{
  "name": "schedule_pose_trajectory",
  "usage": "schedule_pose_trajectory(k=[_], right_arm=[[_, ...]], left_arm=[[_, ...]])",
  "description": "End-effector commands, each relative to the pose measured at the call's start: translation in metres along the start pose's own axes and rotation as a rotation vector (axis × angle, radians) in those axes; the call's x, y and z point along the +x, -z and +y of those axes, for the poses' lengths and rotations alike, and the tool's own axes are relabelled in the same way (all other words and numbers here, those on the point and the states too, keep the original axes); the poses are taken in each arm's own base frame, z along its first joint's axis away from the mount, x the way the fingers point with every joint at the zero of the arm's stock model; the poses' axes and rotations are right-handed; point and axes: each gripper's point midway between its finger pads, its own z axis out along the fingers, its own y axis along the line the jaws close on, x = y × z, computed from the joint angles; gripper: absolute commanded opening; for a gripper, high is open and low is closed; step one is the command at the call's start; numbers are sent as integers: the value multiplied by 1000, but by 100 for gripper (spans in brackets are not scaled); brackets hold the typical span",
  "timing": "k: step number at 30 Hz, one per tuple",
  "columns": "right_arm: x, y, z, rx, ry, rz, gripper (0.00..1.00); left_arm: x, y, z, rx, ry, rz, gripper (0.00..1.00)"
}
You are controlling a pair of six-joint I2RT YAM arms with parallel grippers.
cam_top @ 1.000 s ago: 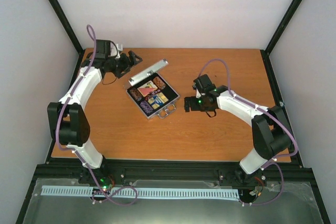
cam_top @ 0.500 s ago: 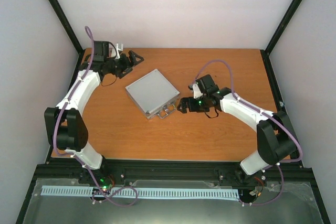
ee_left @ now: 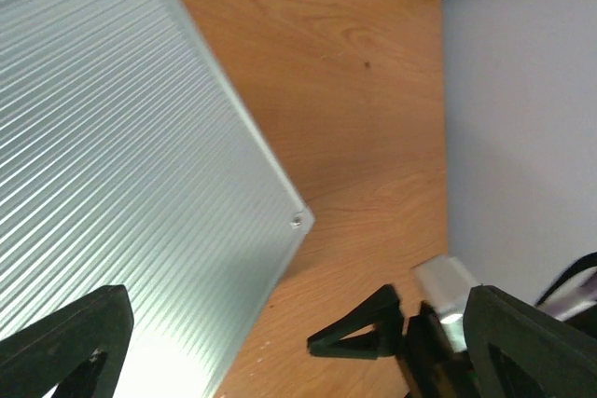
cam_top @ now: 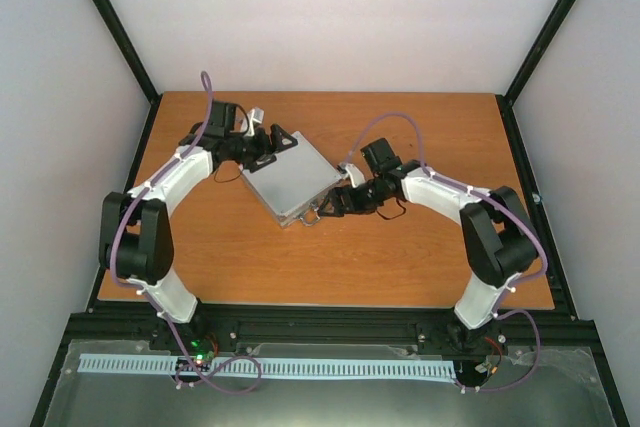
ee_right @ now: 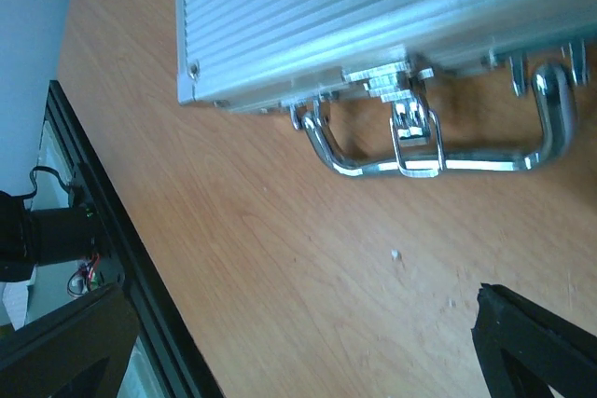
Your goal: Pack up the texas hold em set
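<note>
The texas hold em set is a silver ribbed case (cam_top: 288, 179) lying shut on the wooden table, so its cards, chips and dice are hidden. Its metal handle (cam_top: 316, 213) and a latch (ee_right: 413, 130) face the right arm. My left gripper (cam_top: 281, 140) hovers open at the case's far corner, and the ribbed lid (ee_left: 112, 156) fills the left of its wrist view. My right gripper (cam_top: 336, 203) stands open just right of the handle (ee_right: 429, 157), with bare wood between its fingers (ee_right: 536, 347). Neither gripper holds anything.
The wooden table (cam_top: 400, 257) stretches around the case. A black frame rail (ee_right: 121, 240) runs along the table edge in the right wrist view. White walls (ee_left: 522, 137) close in the left and far sides.
The case lid stood open with the contents showing a second ago; it is now shut. Both arms have swung inward, the left to the case's far corner, the right to the handle.
</note>
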Motion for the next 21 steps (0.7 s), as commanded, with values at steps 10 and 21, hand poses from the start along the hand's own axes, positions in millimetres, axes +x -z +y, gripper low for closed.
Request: schedule_pose_trajectory(k=[10, 21], right_arm=[[-23, -37, 8, -45, 128, 52, 100], [-18, -62, 6, 13, 164, 73, 100]], left_arm=[[14, -29, 42, -55, 8, 83, 100], [27, -35, 61, -93, 20, 128, 100]])
